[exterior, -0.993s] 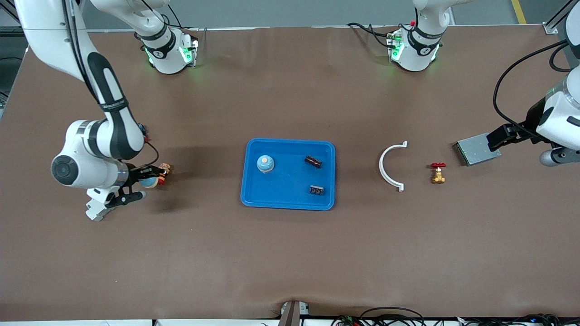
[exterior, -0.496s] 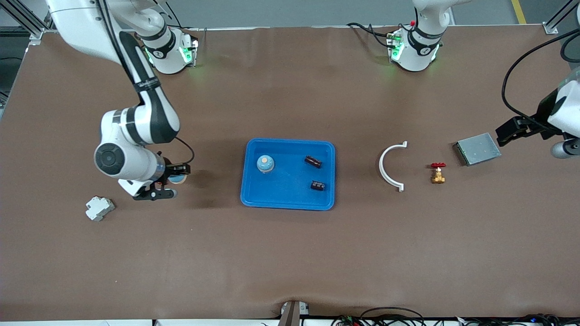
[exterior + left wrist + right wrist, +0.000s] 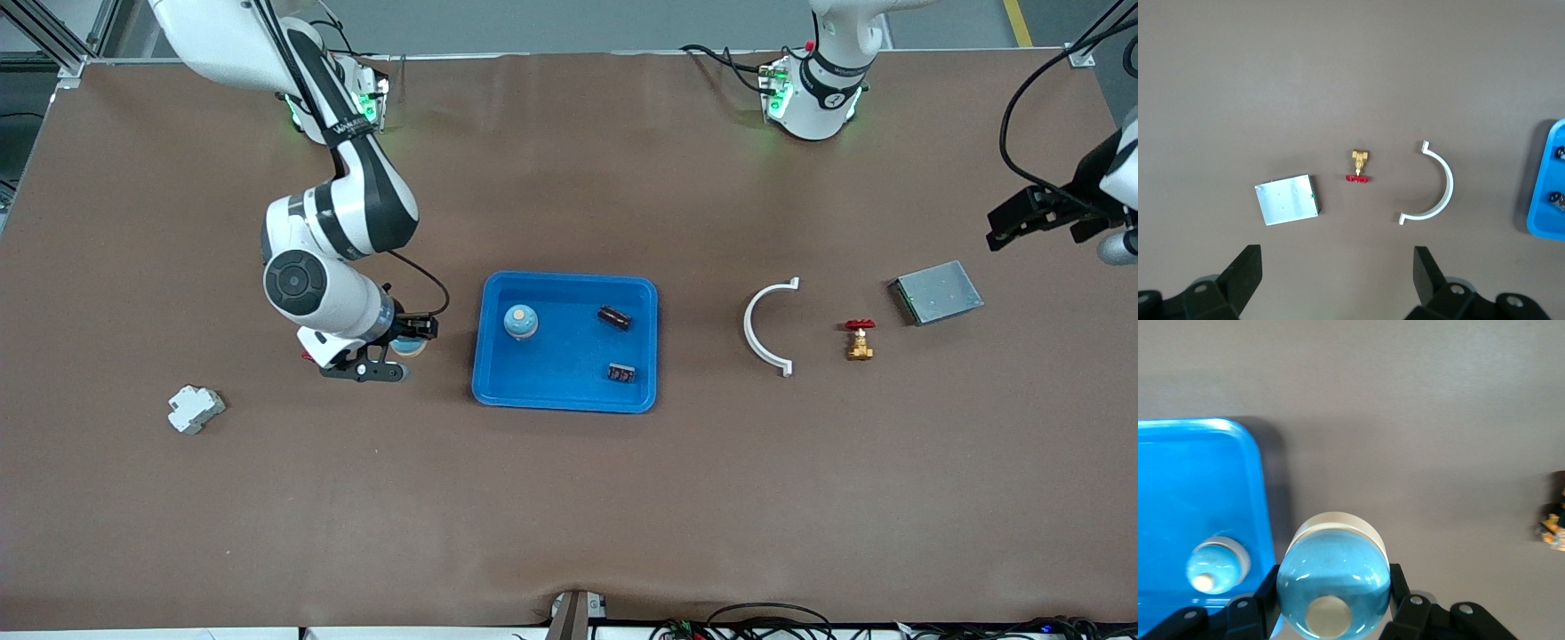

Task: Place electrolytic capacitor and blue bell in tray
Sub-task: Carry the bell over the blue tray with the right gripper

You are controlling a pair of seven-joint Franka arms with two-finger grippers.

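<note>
the right gripper, jaws clamped on a blue bell, has travelled from the tabletop's right-arm end to just beside the tray; release comes next. the left gripper, jaws wide, has lifted away and waits.

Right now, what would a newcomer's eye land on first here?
The bright blue tray mid-table, with a blue bell and two small dark parts inside. Next, the right gripper, just beside the tray toward the right arm's end, shut on a second blue bell.
</note>
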